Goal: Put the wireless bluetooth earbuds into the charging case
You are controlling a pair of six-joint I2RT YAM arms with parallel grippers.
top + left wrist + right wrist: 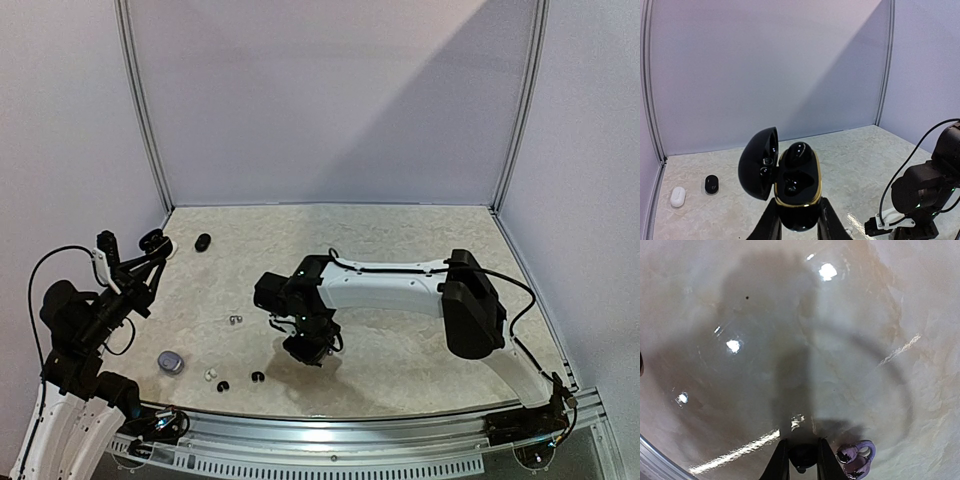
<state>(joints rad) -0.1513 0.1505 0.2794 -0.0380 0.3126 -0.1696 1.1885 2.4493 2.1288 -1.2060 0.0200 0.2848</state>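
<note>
One socket of the glossy black charging case with a gold rim [799,176] already holds a shiny black earbud [797,152]; the socket below it looks empty to us. The case is raised off the pale marbled tabletop [420,240] at the left side, with its lid swung open. The left hand [799,221] pinches its lower end, one finger pressed against each side.

Over the middle of the tabletop, the right hand [802,461] has its fingers drawn close around a small rounded black bud [802,454], which seems to us pinched between the tips. We cannot tell whether it is off the surface. A lilac-silver hooked bud [857,459] lies just beside that hand.

We judge this case about half filled. What is left is to bring the pinched bud across to the case, which is well apart from it, and seat it in the free socket.

Much else lies loose near the front edge: a tiny white bud [210,375], and two tiny black buds [222,385] [258,377], with a small silvery hooked pair [236,320] farther back. A grey-lilac pebble case [170,362], a small black oval case [203,242] and a white oval case [677,196] all appear closed.
</note>
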